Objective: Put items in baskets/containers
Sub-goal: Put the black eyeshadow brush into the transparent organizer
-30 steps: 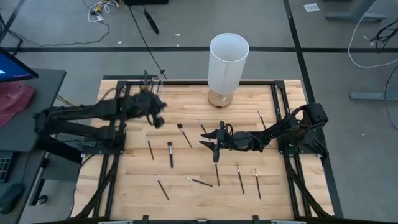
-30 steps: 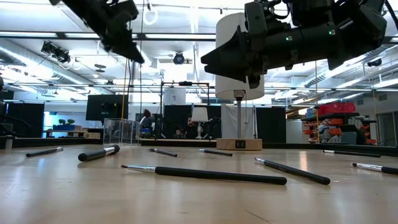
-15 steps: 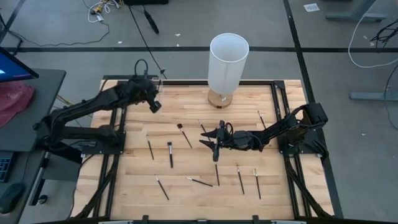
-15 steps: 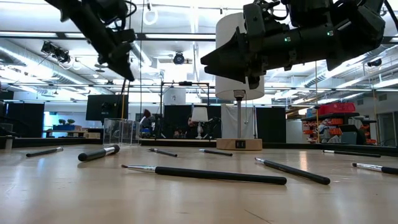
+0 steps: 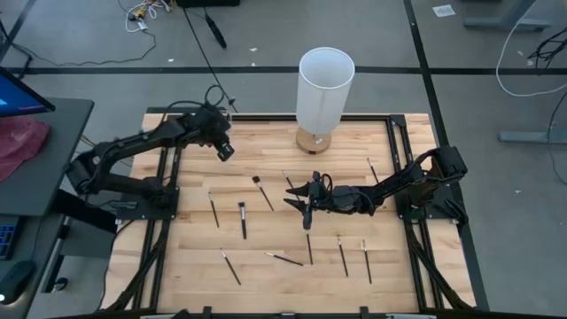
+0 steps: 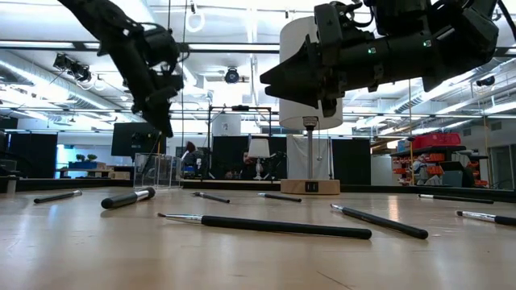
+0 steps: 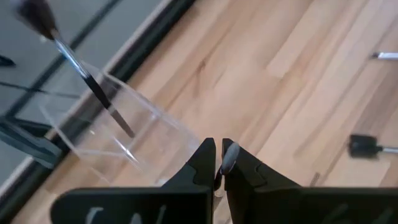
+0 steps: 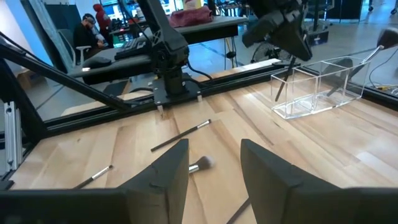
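Observation:
My left gripper [image 5: 223, 149] hangs at the table's back left, shut on a thin brush whose pale tip [image 7: 229, 155] pokes out between the fingers. Just beyond it stands the clear container [image 7: 118, 134], also seen in the right wrist view [image 8: 317, 87] and the low view [image 6: 157, 171]. One dark-handled brush [image 7: 93, 93] leans inside it. My right gripper [image 5: 306, 209] hovers open over the middle of the table with nothing between its fingers. Several brushes lie flat on the wood, among them one [image 5: 242, 219], another [image 5: 283, 259] and a third [image 5: 342, 255].
A lamp with a tall white shade [image 5: 325, 89] stands on a wooden base [image 5: 313, 140] at the back centre. Black frame rails [image 5: 164, 221] run along the table's edges. A dark monitor and a red cloth [image 5: 22, 142] sit off the table to the left.
My left arm has come down toward the clear container, still shut on its brush. The right arm has stayed put.

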`<action>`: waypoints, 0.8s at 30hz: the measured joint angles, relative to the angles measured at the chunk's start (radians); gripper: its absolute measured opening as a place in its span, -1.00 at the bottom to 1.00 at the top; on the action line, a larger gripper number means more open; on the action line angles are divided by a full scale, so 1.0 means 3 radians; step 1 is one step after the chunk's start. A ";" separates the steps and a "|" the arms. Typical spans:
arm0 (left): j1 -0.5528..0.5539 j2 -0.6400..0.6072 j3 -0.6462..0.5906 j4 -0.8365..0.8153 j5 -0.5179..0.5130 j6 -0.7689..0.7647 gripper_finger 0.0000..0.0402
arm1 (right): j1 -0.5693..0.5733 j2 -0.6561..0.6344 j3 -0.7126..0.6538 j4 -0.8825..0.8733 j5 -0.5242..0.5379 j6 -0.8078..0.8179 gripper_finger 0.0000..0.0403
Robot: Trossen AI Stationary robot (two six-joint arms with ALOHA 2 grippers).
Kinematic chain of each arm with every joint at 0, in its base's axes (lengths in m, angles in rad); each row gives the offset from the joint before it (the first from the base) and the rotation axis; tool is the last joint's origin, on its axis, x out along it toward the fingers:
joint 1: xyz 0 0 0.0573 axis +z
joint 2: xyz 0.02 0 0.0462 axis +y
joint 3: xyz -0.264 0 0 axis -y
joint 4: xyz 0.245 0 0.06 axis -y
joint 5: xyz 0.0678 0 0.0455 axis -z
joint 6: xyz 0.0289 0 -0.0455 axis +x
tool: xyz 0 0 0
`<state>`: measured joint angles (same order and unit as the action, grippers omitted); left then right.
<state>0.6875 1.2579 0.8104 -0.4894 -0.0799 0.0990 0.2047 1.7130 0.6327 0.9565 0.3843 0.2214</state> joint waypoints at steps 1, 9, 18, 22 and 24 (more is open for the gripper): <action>0.0018 0.0037 0.0000 -0.0008 -0.0001 0.0003 -0.91 | 0.0000 0.0000 0.0000 -0.0001 0.0000 0.0010 -0.26; 0.0105 0.0177 0.0000 -0.0012 -0.0001 0.0009 -0.90 | 0.0000 0.0000 0.0000 -0.0002 0.0000 0.0009 -0.26; 0.0115 0.0177 0.0000 -0.0015 0.0048 -0.0012 -0.90 | 0.0000 0.0000 0.0000 -0.0001 -0.0001 0.0018 -0.26; 0.0114 0.0177 0.0000 -0.0010 0.0084 -0.0028 -0.90 | 0.0000 0.0000 0.0000 -0.0002 -0.0001 0.0019 -0.26; 0.0115 0.0177 0.0000 -0.0003 0.0085 -0.0027 -0.90 | 0.0000 0.0000 0.0000 -0.0001 -0.0001 0.0019 -0.26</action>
<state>0.7219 1.3109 0.8104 -0.4902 -0.0546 0.0910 0.2047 1.7130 0.6327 0.9562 0.3840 0.2272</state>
